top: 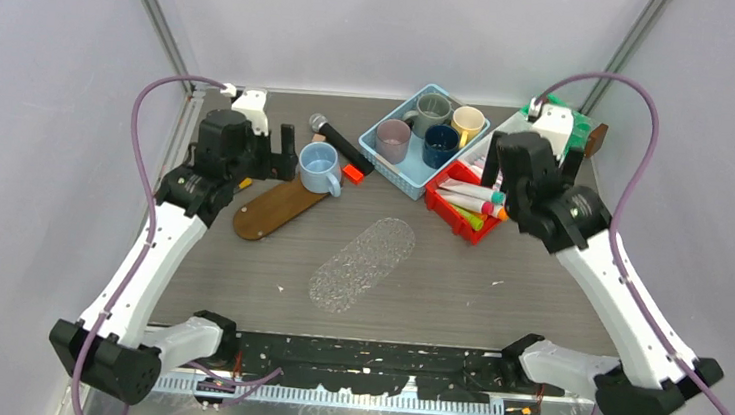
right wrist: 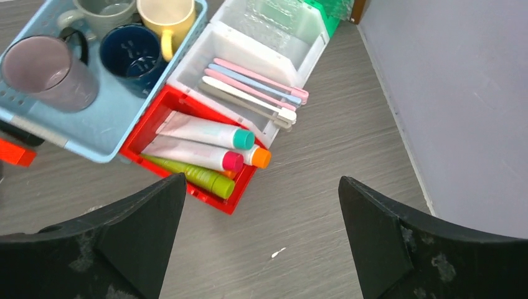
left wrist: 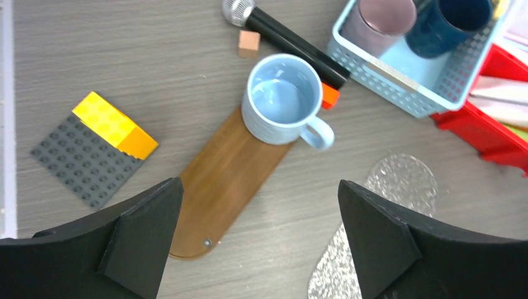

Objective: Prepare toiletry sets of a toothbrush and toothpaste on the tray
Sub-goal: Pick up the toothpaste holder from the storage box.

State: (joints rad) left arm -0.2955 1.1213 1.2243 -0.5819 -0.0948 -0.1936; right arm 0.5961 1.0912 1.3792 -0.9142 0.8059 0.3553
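Observation:
Several pink, blue and white toothbrushes (right wrist: pixel 249 93) lie in a white bin (right wrist: pixel 230 43). Several toothpaste tubes (right wrist: pixel 205 134) with teal, pink, orange and green caps lie in a red bin (right wrist: pixel 233 202), also seen from above (top: pixel 470 194). A clear glittery oval tray (top: pixel 363 264) lies mid-table. A wooden oval tray (top: pixel 278 208) carries a light blue mug (top: pixel 320 168). My left gripper (top: pixel 270 154) is open and empty above the wooden tray (left wrist: pixel 218 180). My right gripper (top: pixel 533 167) is open and empty above the table just right of the red bin.
A light blue basket (top: pixel 401 175) holds several mugs. A black microphone (top: pixel 339 140) lies behind the mug, with a small orange block (top: pixel 351 173) beside it. A grey stud plate (left wrist: pixel 81 162) with a yellow brick (left wrist: pixel 115 124) lies left. A green box (top: pixel 562 119) stands back right.

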